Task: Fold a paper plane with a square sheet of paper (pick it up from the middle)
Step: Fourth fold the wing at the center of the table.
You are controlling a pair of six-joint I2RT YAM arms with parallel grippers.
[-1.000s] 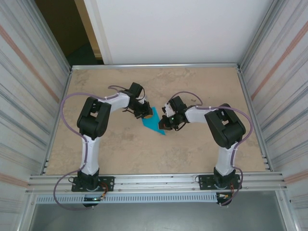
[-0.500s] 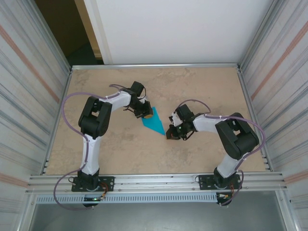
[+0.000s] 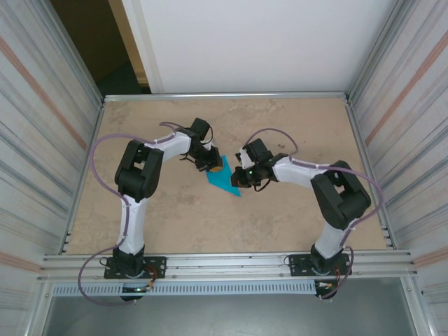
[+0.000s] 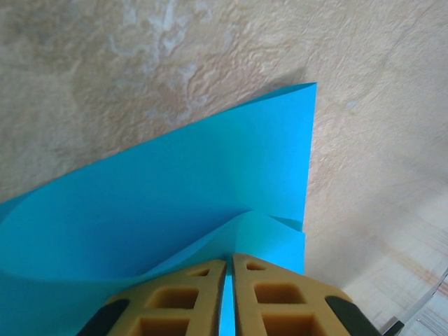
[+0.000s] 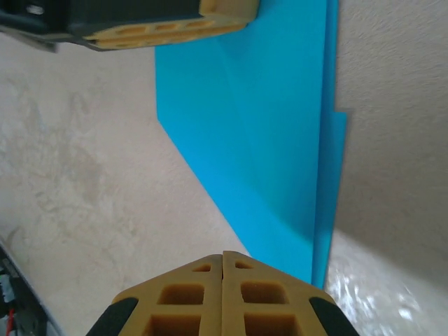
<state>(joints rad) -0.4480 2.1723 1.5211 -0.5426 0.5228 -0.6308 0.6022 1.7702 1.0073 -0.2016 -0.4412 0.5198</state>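
Note:
The square sheet of paper [image 3: 225, 182] is bright turquoise and lies mid-table, folded into a narrow wedge whose point faces the near right. My left gripper [image 3: 213, 165] is shut on its wide far end. In the left wrist view a thin blue layer runs between the tan fingers [image 4: 175, 301] of that gripper [image 4: 229, 257], and the paper [image 4: 210, 175] bulges up ahead of them. My right gripper [image 3: 240, 180] is shut with nothing between its jaws. In the right wrist view the gripper [image 5: 222, 253] sits at the near edge of the paper [image 5: 259, 140], with the left gripper's fingers [image 5: 168, 31] at its far end.
The beige mottled table [image 3: 175, 217] has bare room all round the paper. Ribbed metal walls [image 3: 42, 140] close in left and right, and a metal rail [image 3: 224, 264] runs along the near edge by the arm bases. A white wall stands behind.
The right gripper pulled away from the paper toward the near right, then came back to the paper's edge. The left gripper kept its hold and stayed put.

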